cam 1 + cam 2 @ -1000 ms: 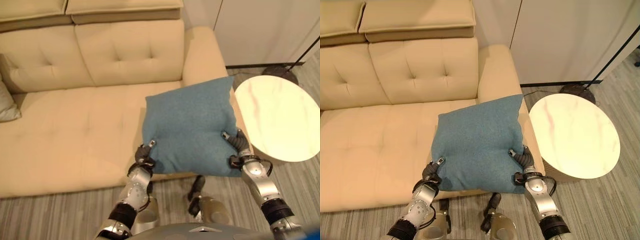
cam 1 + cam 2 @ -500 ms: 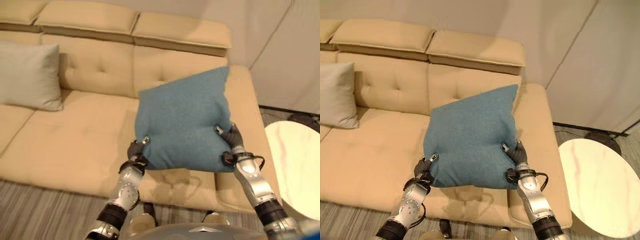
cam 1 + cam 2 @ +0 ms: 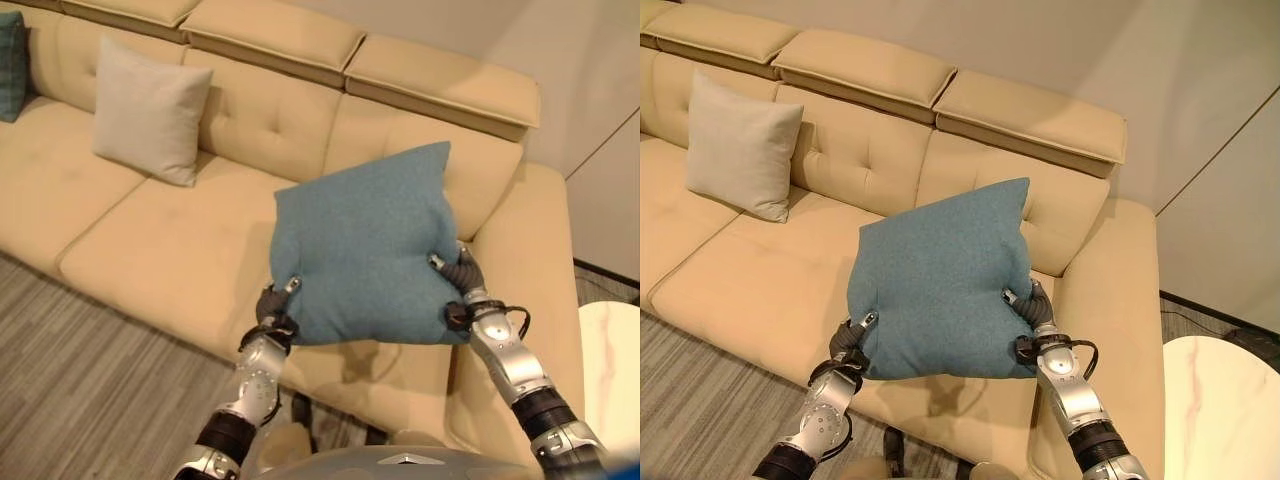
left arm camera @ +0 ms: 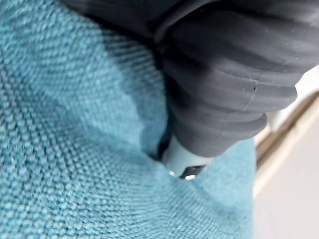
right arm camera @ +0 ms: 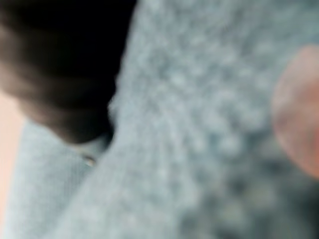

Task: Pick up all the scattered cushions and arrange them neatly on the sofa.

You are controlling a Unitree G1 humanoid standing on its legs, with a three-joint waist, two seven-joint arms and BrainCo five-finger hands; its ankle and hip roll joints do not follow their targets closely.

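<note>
Between the two hands, a teal cushion (image 3: 365,250) hangs above the beige sofa (image 3: 180,230) seat. Left hand (image 3: 275,308) and right hand (image 3: 461,280) each pinch a lower corner. A light grey cushion (image 3: 150,110) leans well beyond the left hand. Best to lower evenly, releasing only once it rests against the backrest.

A teal cushion (image 3: 940,285) is held up in the air in front of a beige tufted sofa (image 3: 760,285), gripped at its lower corners by both hands: the left hand (image 3: 848,345) pinches the lower left corner and the right hand (image 3: 1037,318) clamps the lower right edge. A pale grey cushion (image 3: 738,145) leans upright against the sofa's backrest, well apart to the left. A round marble-patterned table (image 3: 1220,405) stands just beside the sofa's armrest at the right.
</note>
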